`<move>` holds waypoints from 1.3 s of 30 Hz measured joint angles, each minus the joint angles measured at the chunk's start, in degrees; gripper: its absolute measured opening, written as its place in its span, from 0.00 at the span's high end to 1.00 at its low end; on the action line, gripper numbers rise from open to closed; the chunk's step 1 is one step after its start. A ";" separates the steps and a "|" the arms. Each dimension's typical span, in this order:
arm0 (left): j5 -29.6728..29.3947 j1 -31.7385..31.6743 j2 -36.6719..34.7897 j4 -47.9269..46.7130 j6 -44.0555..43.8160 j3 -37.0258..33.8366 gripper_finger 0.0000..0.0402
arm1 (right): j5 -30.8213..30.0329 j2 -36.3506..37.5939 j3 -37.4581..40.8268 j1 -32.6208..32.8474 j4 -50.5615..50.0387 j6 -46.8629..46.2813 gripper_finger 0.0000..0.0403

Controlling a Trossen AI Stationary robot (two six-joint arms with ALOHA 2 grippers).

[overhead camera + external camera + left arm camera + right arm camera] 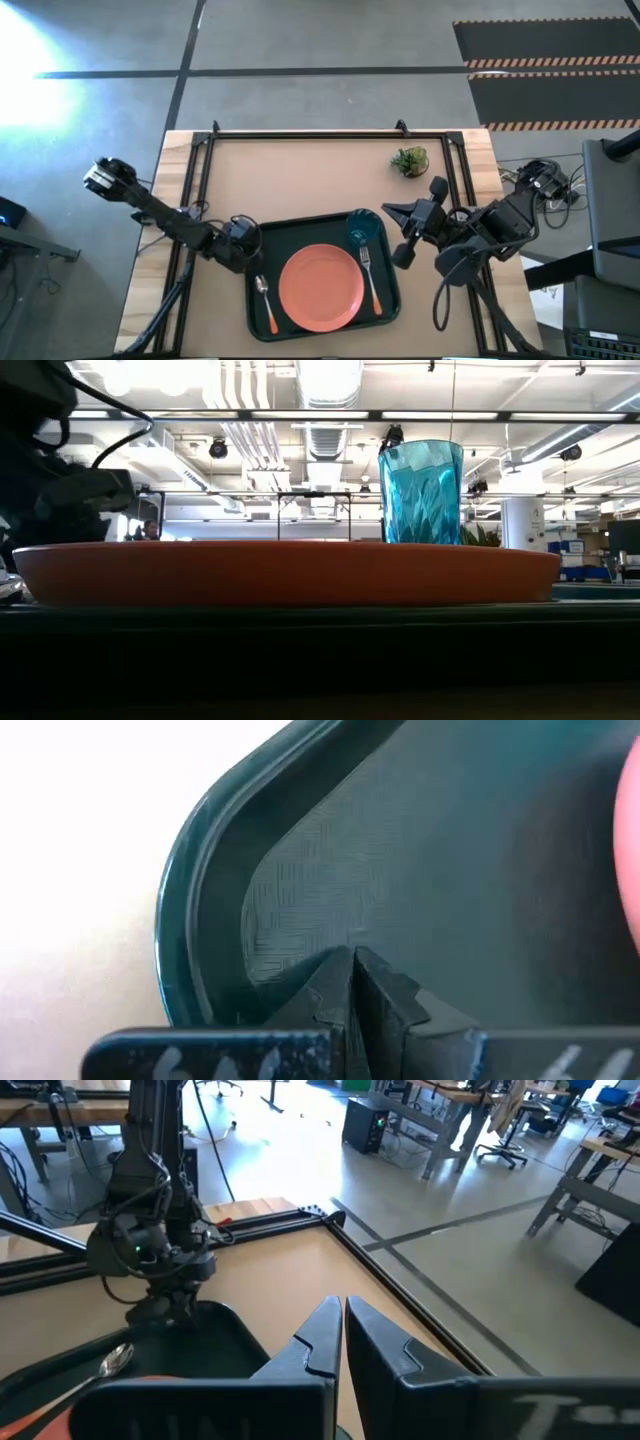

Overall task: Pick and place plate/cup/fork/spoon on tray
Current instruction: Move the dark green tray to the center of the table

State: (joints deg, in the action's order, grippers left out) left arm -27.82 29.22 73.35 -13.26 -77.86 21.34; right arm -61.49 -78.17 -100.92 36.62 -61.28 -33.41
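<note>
The dark green tray (262,235) lies at the table's near middle. On it are the orange-red plate (321,287), the teal cup (361,232) upright at the far right, the fork (368,275) right of the plate and the spoon (265,298) left of it. In the low view the cup (421,492) stands behind the plate (290,572). My left gripper (247,243) is shut, low over the tray's far left corner (215,870). My right gripper (390,213) is shut and empty, raised just right of the tray, pointing toward the table's left. My left gripper's shut fingertips (340,970) point down at the tray's floor (320,900) in its far left corner. I cannot tell whether they touch it.
A small green potted plant (409,160) stands at the far right of the table. A black frame rail (330,135) runs along the far edge and down both sides. Bare tabletop (300,175) lies between the tray and the far rail.
</note>
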 joint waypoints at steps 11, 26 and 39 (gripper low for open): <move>-1.20 -7.57 -0.25 -0.68 2.47 -0.36 1.00 | 0.00 0.00 0.00 0.00 0.09 -0.42 0.98; -1.22 -13.25 -0.23 -0.30 4.90 -1.16 1.00 | 0.16 -0.02 0.00 0.00 0.11 -0.68 0.98; -1.16 -15.81 -0.14 4.90 9.75 -1.19 1.00 | 13.78 -0.04 0.33 0.00 -1.88 -5.95 0.98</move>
State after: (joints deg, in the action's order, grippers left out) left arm -28.98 13.41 73.21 -8.36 -68.12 20.15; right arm -47.71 -78.22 -100.59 36.62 -63.16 -39.36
